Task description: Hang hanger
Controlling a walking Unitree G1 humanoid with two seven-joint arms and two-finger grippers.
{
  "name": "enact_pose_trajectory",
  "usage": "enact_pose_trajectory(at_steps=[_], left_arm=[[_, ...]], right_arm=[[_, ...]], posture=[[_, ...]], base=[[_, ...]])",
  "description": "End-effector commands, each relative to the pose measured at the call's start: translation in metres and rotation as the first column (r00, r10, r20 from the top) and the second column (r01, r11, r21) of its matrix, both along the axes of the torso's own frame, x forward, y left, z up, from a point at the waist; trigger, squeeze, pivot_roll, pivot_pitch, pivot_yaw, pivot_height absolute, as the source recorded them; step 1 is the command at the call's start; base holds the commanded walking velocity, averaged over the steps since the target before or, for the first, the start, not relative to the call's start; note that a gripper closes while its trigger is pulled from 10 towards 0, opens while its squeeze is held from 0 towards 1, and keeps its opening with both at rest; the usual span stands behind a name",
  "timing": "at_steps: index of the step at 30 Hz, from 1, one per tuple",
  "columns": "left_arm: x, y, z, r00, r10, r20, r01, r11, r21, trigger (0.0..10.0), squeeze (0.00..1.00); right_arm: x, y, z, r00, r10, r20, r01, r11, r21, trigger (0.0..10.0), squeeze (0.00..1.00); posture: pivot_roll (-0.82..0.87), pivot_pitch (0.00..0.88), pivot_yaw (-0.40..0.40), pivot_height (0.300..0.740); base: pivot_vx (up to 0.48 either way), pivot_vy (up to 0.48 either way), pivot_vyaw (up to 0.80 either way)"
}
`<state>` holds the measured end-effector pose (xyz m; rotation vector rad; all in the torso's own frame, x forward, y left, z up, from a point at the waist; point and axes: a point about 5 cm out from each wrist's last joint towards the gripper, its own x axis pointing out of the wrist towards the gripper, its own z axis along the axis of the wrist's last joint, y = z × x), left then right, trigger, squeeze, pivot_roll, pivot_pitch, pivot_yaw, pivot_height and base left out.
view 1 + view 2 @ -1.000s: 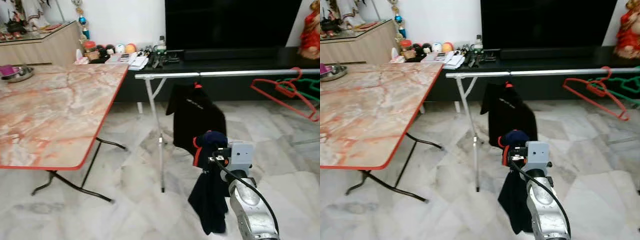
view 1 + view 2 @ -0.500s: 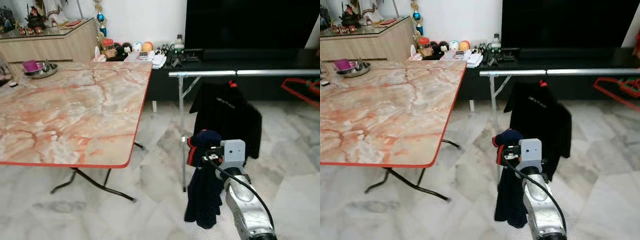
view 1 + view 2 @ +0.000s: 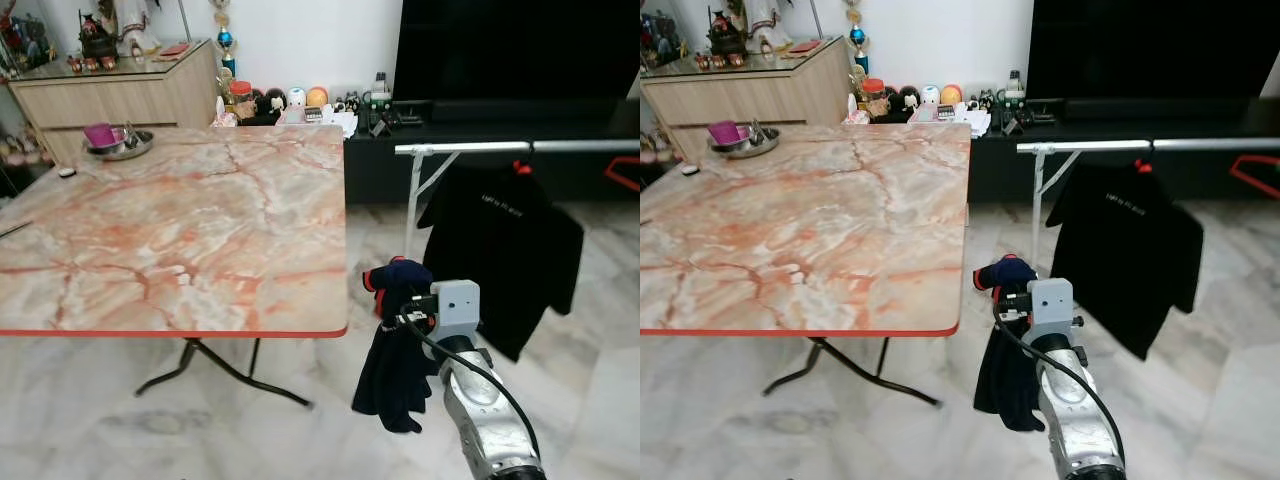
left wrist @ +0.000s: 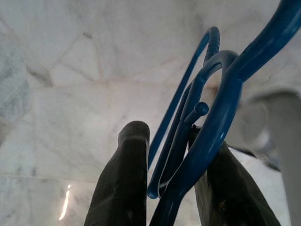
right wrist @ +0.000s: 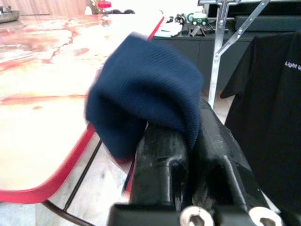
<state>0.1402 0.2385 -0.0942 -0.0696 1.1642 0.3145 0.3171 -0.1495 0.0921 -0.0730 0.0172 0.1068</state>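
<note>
The right hand (image 3: 398, 300) is closed on a dark blue garment (image 3: 392, 365); in the right wrist view its 2 black fingers (image 5: 162, 160) pinch a bunched fold of the cloth, and the rest of the garment hangs down loose toward the marble floor (image 3: 250, 430). A bit of red shows at the fold, maybe a trim or a hanger part, but I cannot tell which. The left hand (image 4: 169, 188) holds one blue hanger (image 4: 211, 108): in the left wrist view its curved hook stands up between the hand's 2 fingers, which are narrow around the plastic.

Just beside the right hand is the corner of the marble desk (image 3: 170, 230) with the red edge. Farther out, to the right, stands the clothes rail (image 3: 480, 148), and a black T-shirt (image 3: 505, 250) hangs on it from a red hanger hook (image 3: 519, 168).

My judgement about handling: the hanger is light, stiff and smooth, so it can turn or slip in the grip; it is better to hold it low on the neck, so the hook is free for going over the rail. The garment is soft and light, it gives no support and can slide off. The rail is well apart from both hands, and I am turning away from it, toward the desk.
</note>
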Motion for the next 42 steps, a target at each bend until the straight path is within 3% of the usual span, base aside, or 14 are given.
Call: enact_pose_trajectory(at_steps=[1, 8, 16, 22, 32, 42], left_arm=[[0.003, 0.006, 0.003, 1.000, -0.005, 0.004, 0.005, 1.000, 0.016, 10.0, 0.00], [0.003, 0.007, 0.003, 1.000, -0.011, 0.005, 0.011, 1.000, 0.017, 10.0, 0.00], [0.003, 0.007, 0.003, 1.000, -0.015, 0.007, 0.015, 1.000, 0.017, 10.0, 0.00], [0.003, 0.008, 0.003, 1.000, -0.018, 0.006, 0.018, 1.000, 0.019, 10.0, 0.00], [0.004, 0.008, 0.004, 0.999, -0.029, 0.016, 0.029, 0.999, 0.023, 10.0, 0.00], [0.008, 0.011, 0.006, 0.998, -0.048, 0.047, 0.046, 0.998, 0.035, 10.0, 0.00]], right_arm=[[0.006, 0.013, 0.021, 0.994, 0.051, 0.101, -0.052, 0.999, 0.005, 10.0, 0.00], [0.002, 0.031, 0.030, 0.970, 0.166, 0.176, -0.165, 0.986, -0.020, 10.0, 0.00], [-0.008, 0.056, 0.038, 0.912, 0.327, 0.249, -0.333, 0.943, -0.017, 10.0, 0.00], [-0.011, 0.064, 0.042, 0.886, 0.370, 0.279, -0.382, 0.924, -0.013, 10.0, 0.00], [-0.009, 0.061, 0.043, 0.891, 0.351, 0.287, -0.365, 0.931, -0.004, 10.0, 0.00], [-0.002, 0.045, 0.052, 0.915, 0.219, 0.338, -0.245, 0.969, 0.035, 10.0, 0.00]], posture=[[0.00, 0.000, 0.039, 0.740], [0.01, 0.000, 0.036, 0.740], [0.01, 0.000, 0.032, 0.740], [0.01, 0.000, 0.030, 0.740], [0.01, 0.000, 0.031, 0.740], [0.02, 0.000, 0.035, 0.740]], base=[[0.000, 0.472, 0.00], [0.000, 0.472, 0.00], [0.000, 0.472, 0.00], [0.000, 0.469, 0.00], [0.000, 0.080, 0.00], [0.000, 0.000, 0.00]])
